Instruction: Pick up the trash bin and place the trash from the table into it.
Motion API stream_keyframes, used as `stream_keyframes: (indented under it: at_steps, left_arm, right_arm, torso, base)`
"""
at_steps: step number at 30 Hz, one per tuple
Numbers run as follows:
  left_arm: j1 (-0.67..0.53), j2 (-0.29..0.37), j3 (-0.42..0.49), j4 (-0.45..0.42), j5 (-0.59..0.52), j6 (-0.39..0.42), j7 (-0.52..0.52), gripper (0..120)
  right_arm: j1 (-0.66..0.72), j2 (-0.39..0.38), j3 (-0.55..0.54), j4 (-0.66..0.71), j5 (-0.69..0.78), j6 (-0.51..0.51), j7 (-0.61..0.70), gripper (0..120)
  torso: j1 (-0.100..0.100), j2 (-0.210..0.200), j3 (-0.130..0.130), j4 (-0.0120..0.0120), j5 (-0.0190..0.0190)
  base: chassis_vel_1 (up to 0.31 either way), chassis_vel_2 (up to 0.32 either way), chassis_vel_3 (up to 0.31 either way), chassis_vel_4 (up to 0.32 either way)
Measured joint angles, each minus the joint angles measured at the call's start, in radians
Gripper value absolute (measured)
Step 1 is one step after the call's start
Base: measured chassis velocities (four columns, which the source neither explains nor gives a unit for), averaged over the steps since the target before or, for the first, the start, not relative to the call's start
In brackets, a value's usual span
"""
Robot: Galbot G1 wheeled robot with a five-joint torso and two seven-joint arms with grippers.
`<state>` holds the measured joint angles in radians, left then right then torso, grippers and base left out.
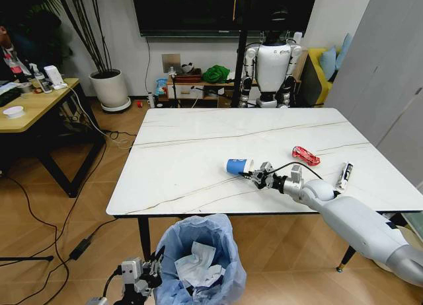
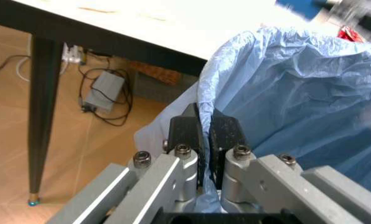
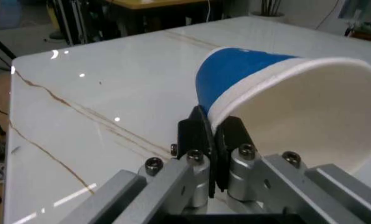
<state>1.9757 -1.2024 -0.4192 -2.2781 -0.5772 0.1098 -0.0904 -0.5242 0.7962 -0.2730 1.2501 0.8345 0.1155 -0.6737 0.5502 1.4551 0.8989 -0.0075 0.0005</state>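
The blue-and-white paper cup lies on its side near the front middle of the marble table. My right gripper is shut on its rim. In the right wrist view the fingers pinch the white rim of the cup. A red wrapper and a black-and-white sachet lie further right. The trash bin, lined with a light-blue bag and holding crumpled white paper, hangs below the table's front edge. My left gripper is shut on its bag rim.
A black table leg stands close to the bin's left, with a power adapter and cables on the floor. A wooden desk is at far left. A plant pot and another robot stand behind the table.
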Motion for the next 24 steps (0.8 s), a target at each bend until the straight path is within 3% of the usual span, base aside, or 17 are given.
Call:
stream_keyframes:
  at_steps: [2, 4, 6, 8, 9, 12, 14, 18, 24]
  left_arm:
    - [-0.007, 0.006, 0.018, 0.005, 0.003, 0.000, -0.006, 0]
    - [-0.035, 0.016, 0.060, 0.022, 0.005, 0.003, -0.029, 0]
    - [-0.042, 0.017, 0.069, 0.026, 0.005, 0.004, -0.032, 0]
    - [-0.065, 0.017, 0.103, 0.039, 0.008, 0.006, -0.034, 0]
    - [-0.065, 0.017, 0.103, 0.039, 0.008, 0.006, -0.034, 0]
    - [-0.084, -0.009, 0.121, 0.053, 0.023, 0.006, -0.028, 0]
    - [-0.088, -0.011, 0.122, 0.055, 0.024, 0.006, -0.028, 0]
    - [-0.132, -0.022, 0.137, 0.067, 0.016, 0.011, -0.029, 0]
    - [-0.160, -0.031, 0.156, 0.087, 0.010, 0.013, -0.029, 0]
  right_arm:
    - [-0.012, -0.048, 0.027, 0.068, 0.007, 0.000, 0.000, 0]
    - [-0.066, -0.204, 0.104, 0.243, 0.036, 0.013, -0.004, 0]
    - [-0.081, -0.239, 0.120, 0.283, 0.044, 0.018, -0.003, 0]
    - [-0.135, -0.363, 0.167, 0.449, 0.060, 0.042, 0.003, 0]
    - [-0.135, -0.363, 0.167, 0.449, 0.060, 0.042, 0.003, 0]
    - [-0.169, -0.486, 0.172, 0.662, 0.063, 0.051, 0.005, 0]
    - [-0.173, -0.494, 0.172, 0.677, 0.062, 0.051, 0.005, 0]
    - [-0.291, -0.585, 0.165, 0.868, -0.033, 0.059, 0.036, 0]
    - [-0.353, -0.602, 0.111, 0.881, -0.138, 0.071, 0.042, 0]
  torso:
    - [0.000, 0.000, 0.000, -0.0001, -0.0001]
    - [0.000, 0.000, 0.000, -0.0003, -0.0006]
    - [0.000, 0.000, 0.000, -0.0006, -0.0006]
    - [0.000, 0.000, 0.000, -0.0016, -0.0014]
    - [0.000, 0.000, 0.000, -0.0016, -0.0014]
    - [0.000, 0.000, 0.000, 0.0000, -0.0001]
    - [0.000, 0.000, 0.000, 0.0000, -0.0004]
    - [0.000, 0.000, 0.000, -0.0005, -0.0009]
    - [0.000, 0.000, 0.000, -0.0005, -0.0003]
  base:
    - [0.000, 0.000, 0.000, 0.000]
    - [0.000, 0.000, 0.000, 0.000]
    - [0.000, 0.000, 0.000, 0.000]
    - [0.000, 0.000, 0.000, 0.000]
    - [0.000, 0.000, 0.000, 0.000]
    - [0.000, 0.000, 0.000, 0.000]
    - [0.000, 0.000, 0.000, 0.000]
    - [0.000, 0.000, 0.000, 0.000]
    - [0.000, 0.000, 0.000, 0.000]
